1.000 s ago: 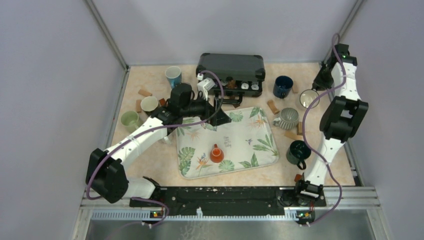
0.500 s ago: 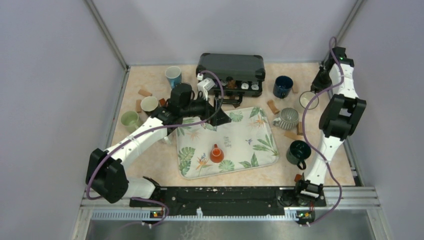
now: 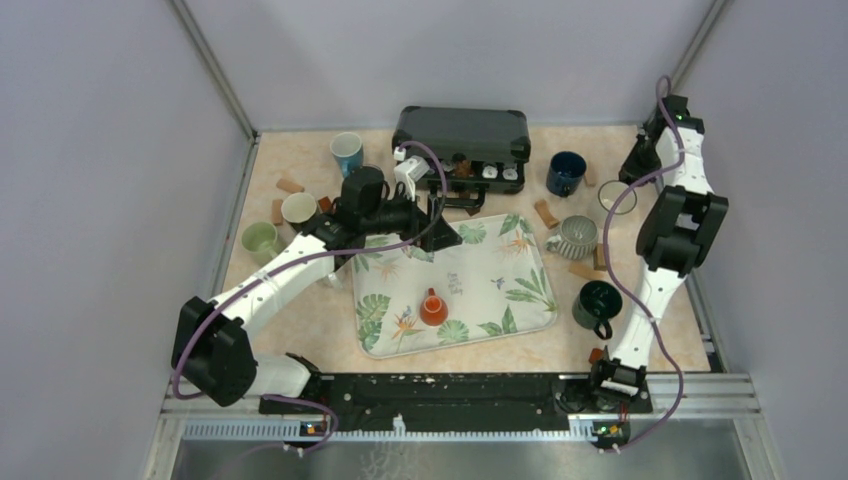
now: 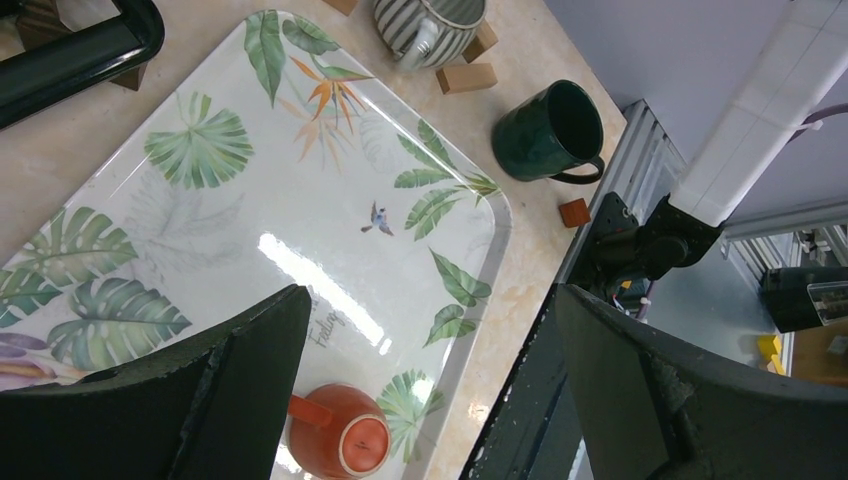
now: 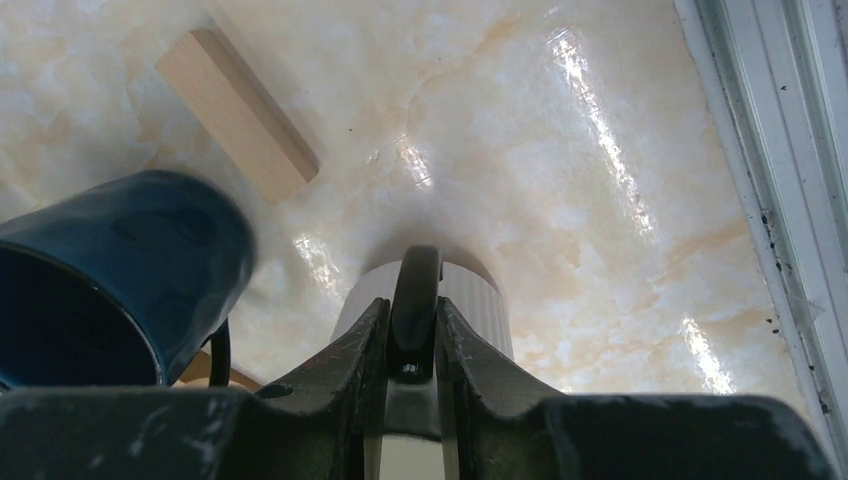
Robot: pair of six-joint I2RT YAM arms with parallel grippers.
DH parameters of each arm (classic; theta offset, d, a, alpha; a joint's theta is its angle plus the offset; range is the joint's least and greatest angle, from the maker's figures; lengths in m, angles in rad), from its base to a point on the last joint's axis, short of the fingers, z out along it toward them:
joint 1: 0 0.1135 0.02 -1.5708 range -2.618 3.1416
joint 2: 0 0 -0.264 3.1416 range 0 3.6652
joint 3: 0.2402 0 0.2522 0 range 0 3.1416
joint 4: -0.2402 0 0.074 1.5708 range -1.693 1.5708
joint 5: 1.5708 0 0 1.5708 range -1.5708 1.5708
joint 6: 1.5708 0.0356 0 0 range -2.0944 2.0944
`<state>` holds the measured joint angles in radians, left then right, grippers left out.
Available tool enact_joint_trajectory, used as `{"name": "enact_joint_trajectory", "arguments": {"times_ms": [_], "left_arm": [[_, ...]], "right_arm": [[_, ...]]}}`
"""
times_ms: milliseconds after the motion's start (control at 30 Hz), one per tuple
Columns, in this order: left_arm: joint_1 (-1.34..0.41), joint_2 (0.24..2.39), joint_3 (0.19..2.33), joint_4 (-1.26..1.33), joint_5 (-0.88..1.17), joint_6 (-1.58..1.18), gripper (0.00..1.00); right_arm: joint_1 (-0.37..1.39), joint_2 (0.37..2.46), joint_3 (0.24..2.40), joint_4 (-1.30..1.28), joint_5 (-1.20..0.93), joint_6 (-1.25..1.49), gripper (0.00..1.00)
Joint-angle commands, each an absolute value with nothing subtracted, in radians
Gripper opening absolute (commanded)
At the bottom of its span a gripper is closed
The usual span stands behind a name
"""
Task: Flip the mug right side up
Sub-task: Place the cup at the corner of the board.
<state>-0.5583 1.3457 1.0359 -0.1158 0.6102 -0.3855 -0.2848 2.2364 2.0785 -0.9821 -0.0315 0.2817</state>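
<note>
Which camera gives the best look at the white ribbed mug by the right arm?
The right wrist view: the white mug fills its centre, its dark handle clamped in the right pincer. The top view shows only its small round rim; the left wrist view misses it.

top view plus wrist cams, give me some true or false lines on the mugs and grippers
1. The right gripper is shut on the white mug's handle. True.
2. The left gripper holds the orange mug. False: it is open and empty, and the orange mug sits on the tray.
3. The dark green mug stands on the tray. False: it is on the table beside the tray.
4. The navy mug is off the tray. True.
</note>
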Motion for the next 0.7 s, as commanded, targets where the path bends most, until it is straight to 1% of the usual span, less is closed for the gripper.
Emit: {"name": "enact_joint_trajectory", "arguments": {"times_ms": [0,100,333,433,600,667], "left_arm": [[-0.561,1.329,1.034,-0.102,0.599,-0.367,0.99],[-0.560,1.329,1.034,-0.101,0.598,-0.366,0.99],[-0.561,1.331,1.035,-0.108,0.600,-0.361,0.99],[-0.561,1.329,1.034,-0.110,0.598,-0.355,0.99],[-0.562,1.338,1.033,-0.115,0.600,-0.355,0.99],[-0.569,1.345,1.032,-0.120,0.595,-0.355,0.99]], "right_arm": [[-0.295,2.262,2.134,-0.999,-0.041,0.303,0.23],[-0.295,2.263,2.134,-0.996,-0.041,0.308,0.26],[-0.289,2.253,2.139,-0.992,-0.032,0.314,0.38],[-0.283,2.237,2.160,-0.998,-0.007,0.312,0.46],[-0.276,2.191,2.185,-1.012,0.043,0.305,0.65],[-0.275,2.163,2.175,-1.006,0.054,0.306,0.71]]}}
